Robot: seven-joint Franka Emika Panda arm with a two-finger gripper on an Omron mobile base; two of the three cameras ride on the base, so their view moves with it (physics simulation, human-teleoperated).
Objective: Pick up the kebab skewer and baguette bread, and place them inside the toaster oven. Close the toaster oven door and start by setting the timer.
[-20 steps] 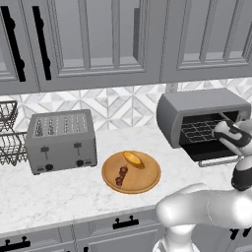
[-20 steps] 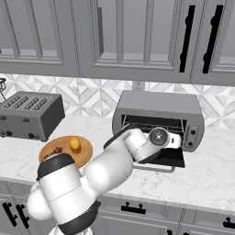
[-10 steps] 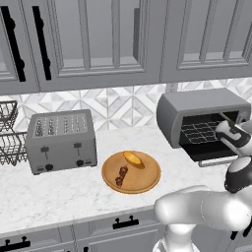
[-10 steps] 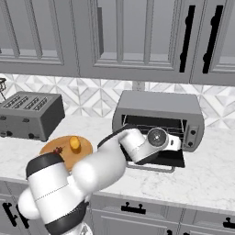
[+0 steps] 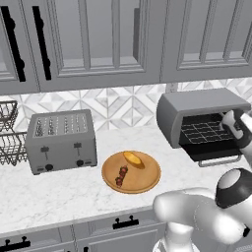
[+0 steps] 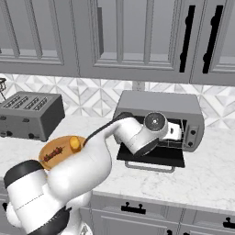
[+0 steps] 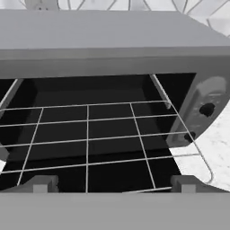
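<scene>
The toaster oven (image 5: 197,108) stands at the counter's right end, and its door (image 5: 216,151) lies dropped open and flat. My gripper (image 5: 229,120) hovers open just in front of the oven mouth, above the door. In the hand view the wire rack (image 7: 90,134) sits between my spread fingertips (image 7: 45,184), with nothing held. The knob panel (image 7: 204,112) is on the right. The kebab skewer (image 5: 120,175) and the baguette bread (image 5: 134,158) lie on a round wooden board (image 5: 147,178) left of the oven. From the right base view I see the skewer (image 6: 54,153) and baguette (image 6: 74,143) too.
A grey slot toaster (image 5: 61,140) stands left of the board, and a wire basket (image 5: 7,133) sits at the far left. Wall cabinets hang above the counter. My own white arm (image 6: 92,165) crosses in front of the board in the right base view.
My hand has risen a little in front of the oven mouth and the arm's lower links have shifted. The skewer, baguette and oven door have stayed put.
</scene>
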